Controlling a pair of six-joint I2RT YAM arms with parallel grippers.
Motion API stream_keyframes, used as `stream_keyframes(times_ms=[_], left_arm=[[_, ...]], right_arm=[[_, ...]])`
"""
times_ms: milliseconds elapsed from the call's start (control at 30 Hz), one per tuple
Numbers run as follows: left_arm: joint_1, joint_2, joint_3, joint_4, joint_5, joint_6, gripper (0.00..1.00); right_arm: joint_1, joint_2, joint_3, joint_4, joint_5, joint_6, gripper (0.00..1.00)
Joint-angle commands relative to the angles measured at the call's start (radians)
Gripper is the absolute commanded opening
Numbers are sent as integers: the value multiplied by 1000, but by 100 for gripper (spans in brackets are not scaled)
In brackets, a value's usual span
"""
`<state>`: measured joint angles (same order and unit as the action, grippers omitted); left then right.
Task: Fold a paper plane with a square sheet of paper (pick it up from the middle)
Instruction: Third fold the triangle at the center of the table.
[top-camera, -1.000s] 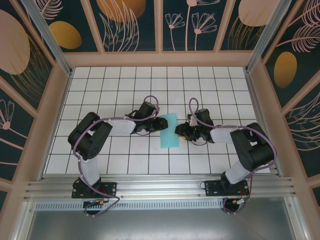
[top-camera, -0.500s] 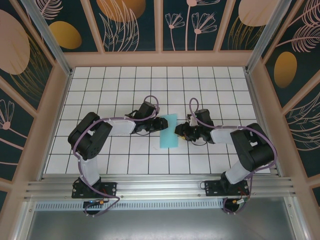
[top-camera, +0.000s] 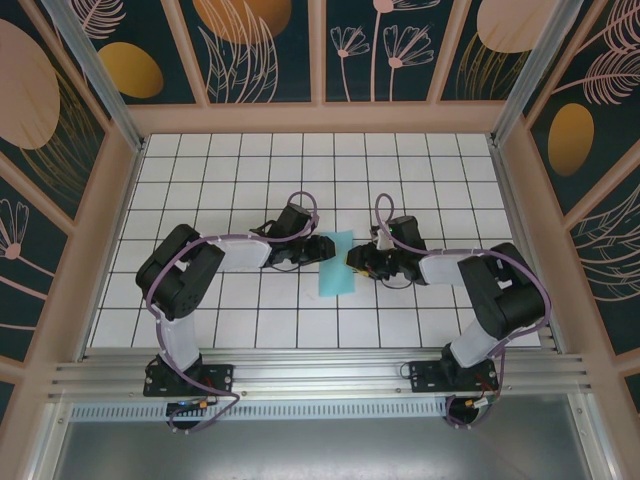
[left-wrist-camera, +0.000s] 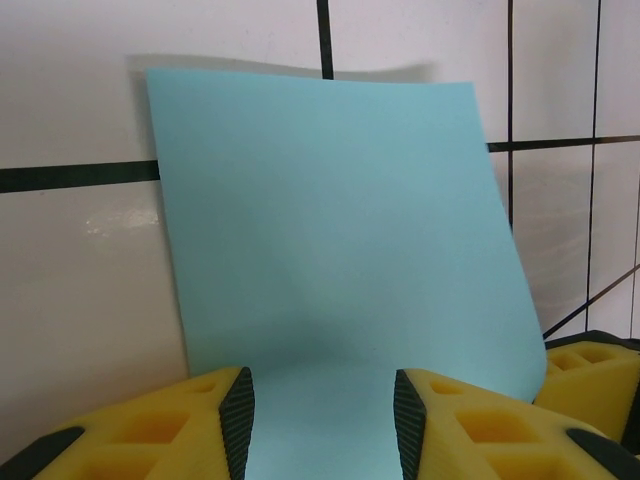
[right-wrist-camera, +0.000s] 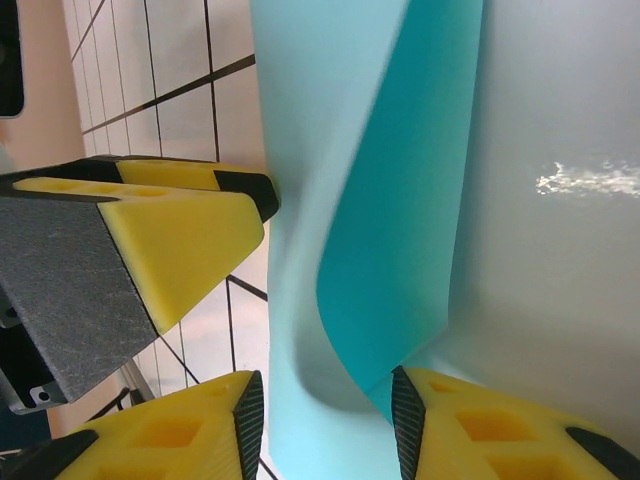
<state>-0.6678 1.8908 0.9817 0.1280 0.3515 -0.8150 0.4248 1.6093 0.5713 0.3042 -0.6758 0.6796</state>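
The square sheet of paper lies on the tiled floor between the two arms as a light turquoise upright rectangle. My left gripper sits low at its left edge. In the left wrist view its jaws stand open before the curled sheet. My right gripper is at the sheet's right edge. Its jaws are open, and a curled-up flap of the paper rises between them, showing a darker turquoise underside. The left gripper's yellow finger shows just beyond the flap.
White tiles with black grid lines cover the floor. Wooden-framed patterned walls close it in at the back and both sides. An aluminium rail carries the arm bases at the near edge.
My right gripper has slid a little left onto the paper's right edge, and its jaws have widened slightly. The left arm and the sheet have stayed in place.
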Motion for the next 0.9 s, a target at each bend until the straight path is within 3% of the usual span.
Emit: stream_keyframes(times_ms=[0, 300, 867], left_arm=[[-5, -1, 14, -28, -8, 16, 45], [-5, 3, 14, -34, -12, 16, 44], [-6, 14, 14, -44, -18, 14, 44]], right_arm=[[-6, 22, 35, 15, -18, -50, 43], [-8, 35, 52, 6, -26, -71, 44], [6, -88, -113, 130, -108, 38, 46]])
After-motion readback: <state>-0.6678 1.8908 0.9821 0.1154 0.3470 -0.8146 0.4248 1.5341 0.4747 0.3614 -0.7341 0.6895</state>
